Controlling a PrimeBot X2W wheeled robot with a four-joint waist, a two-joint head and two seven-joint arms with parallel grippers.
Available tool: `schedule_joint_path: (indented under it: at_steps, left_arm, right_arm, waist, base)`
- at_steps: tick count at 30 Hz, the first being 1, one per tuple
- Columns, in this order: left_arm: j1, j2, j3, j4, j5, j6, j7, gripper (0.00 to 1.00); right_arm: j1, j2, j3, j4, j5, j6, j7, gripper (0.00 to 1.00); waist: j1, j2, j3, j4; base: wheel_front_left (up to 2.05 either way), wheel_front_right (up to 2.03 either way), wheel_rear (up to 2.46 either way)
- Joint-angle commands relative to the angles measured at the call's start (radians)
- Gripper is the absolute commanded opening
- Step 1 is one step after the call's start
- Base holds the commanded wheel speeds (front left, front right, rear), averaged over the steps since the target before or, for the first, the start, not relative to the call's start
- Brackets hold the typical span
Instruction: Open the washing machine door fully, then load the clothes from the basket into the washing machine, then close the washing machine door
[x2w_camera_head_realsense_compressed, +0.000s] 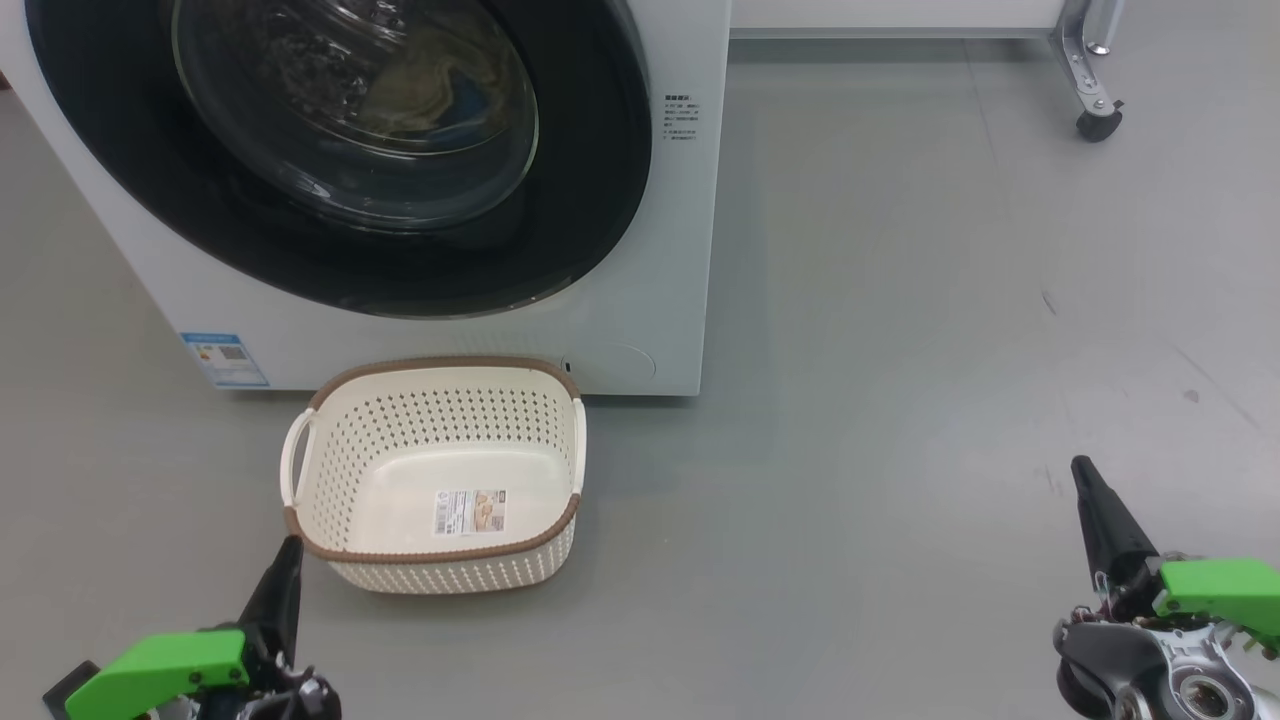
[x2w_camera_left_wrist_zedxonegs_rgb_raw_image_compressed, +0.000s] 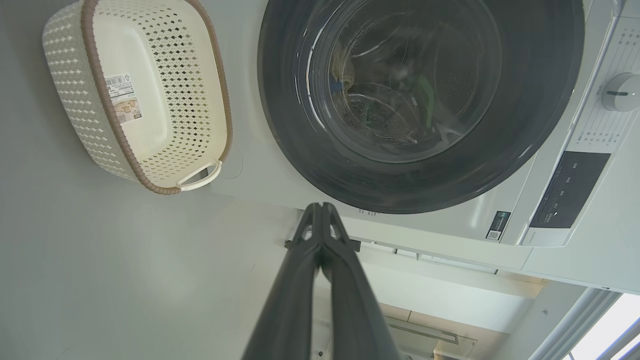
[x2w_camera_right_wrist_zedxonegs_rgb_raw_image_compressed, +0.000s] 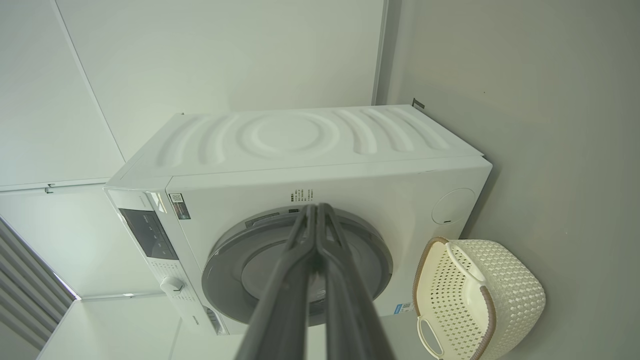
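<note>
The clothes lie inside the shut washing machine.

The big white front-loading washing machine stands on the grey floor at 11 o'clock, its round black-rimmed glass door flat on its front. Cream-yellow and blue clothes lie behind that glass, inside. The small cream perforated plastic basket sits just before the machine, at 11 o'clock. A castered metal leg stands well apart, at 1 o'clock.
</note>
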Motion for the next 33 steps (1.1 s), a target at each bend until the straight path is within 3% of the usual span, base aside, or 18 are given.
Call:
schedule_joint_path:
  at_steps: [1,33]
  left_arm:
    - [-0.018,0.011,0.037,-0.037,-0.004,-0.001,0.006,0.00]
    - [-0.018,0.007,0.043,-0.037,0.001,-0.001,0.011,0.00]
  right_arm:
    - [-0.060,-0.022,0.022,-0.031,0.008,-0.003,0.006,0.00]
    - [-0.060,-0.022,0.022,-0.031,0.008,-0.003,0.006,0.00]
  waist:
    - [0.0000,0.0000,0.000,0.000]
    - [0.0000,0.0000,0.000,0.000]
  base:
    - [0.00,0.00,0.00]
    - [0.00,0.00,0.00]
